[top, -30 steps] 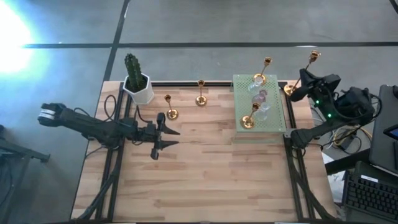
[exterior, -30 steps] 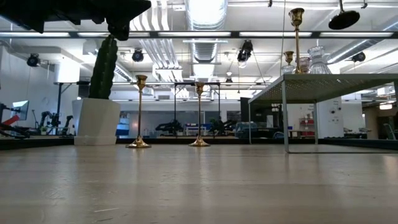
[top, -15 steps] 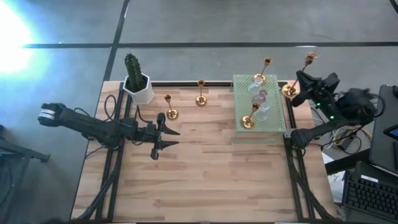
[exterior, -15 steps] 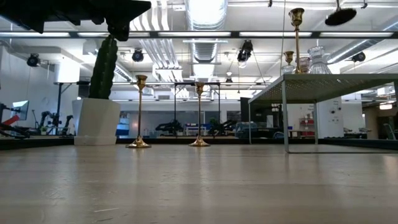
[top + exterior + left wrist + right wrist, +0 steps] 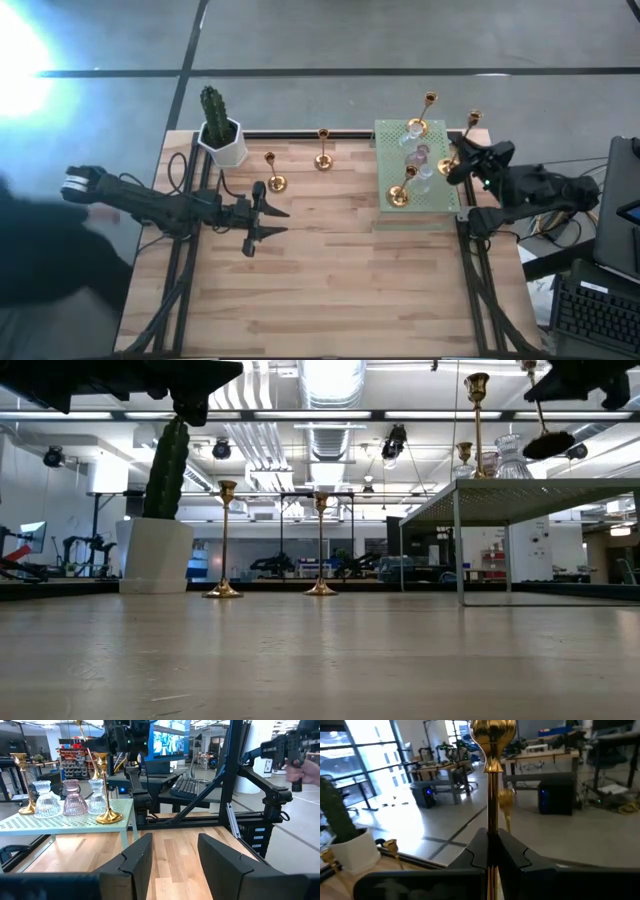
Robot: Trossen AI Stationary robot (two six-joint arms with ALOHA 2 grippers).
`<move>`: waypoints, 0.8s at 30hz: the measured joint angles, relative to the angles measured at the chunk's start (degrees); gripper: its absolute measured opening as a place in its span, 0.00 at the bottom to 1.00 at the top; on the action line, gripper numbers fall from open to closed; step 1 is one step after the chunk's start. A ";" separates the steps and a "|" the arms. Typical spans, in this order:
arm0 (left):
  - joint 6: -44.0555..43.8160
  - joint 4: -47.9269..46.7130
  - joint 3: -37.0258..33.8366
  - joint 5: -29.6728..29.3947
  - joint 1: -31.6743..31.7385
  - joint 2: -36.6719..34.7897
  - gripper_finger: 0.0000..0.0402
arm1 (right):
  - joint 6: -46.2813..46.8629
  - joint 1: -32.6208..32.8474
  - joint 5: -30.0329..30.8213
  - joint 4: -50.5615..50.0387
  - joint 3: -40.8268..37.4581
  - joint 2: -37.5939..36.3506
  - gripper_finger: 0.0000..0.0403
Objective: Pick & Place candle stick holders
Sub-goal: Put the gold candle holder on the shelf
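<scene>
My right gripper [image 5: 460,160] is shut on a tall gold candle stick holder [image 5: 472,125] in the air by the right edge of the green perforated mat [image 5: 445,195]; its round base shows from below in the low view [image 5: 548,445]. On the mat stand two gold holders [image 5: 400,195] [image 5: 420,122] and three glass ones [image 5: 422,155], on their bases. Two more gold holders [image 5: 275,181] [image 5: 323,160] stand on the wooden table. My left gripper [image 5: 262,212] is open and empty over the table's left half, fingers apart in its wrist view [image 5: 172,860]. My right gripper pinches the holder's thin stem [image 5: 492,822] between its two fingers [image 5: 475,851], well below the cup [image 5: 492,732]. The fingers come about level from the table's right side and lie across the stem. The holder is lifted clear and nearly upright, its base hanging below the fingers.
A white pot with a green cactus [image 5: 222,138] stands at the table's far left corner. The mat is a raised platform on legs [image 5: 457,545]. A dark blurred shape [image 5: 50,260] covers the high view's lower left, off the table. Bare wood [image 5: 340,280] lies across the near half.
My right gripper has carried the gold holder from beyond the table's far right corner toward the left and near, and lower, up to the green mat's right edge. The holder has stayed about upright in the hold. A dark shape has come into the high view at left.
</scene>
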 joint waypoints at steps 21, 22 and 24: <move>0.00 -0.07 0.00 0.02 0.00 0.00 0.41 | 8.54 -0.02 9.55 1.69 -13.93 -0.17 0.03; 0.00 -0.07 0.00 0.03 0.00 0.00 0.41 | 8.58 -0.02 9.80 1.74 -14.12 -0.20 0.03; 0.02 -0.06 0.00 0.01 0.00 0.00 0.41 | 9.26 -0.02 10.67 1.64 -14.44 -0.19 0.03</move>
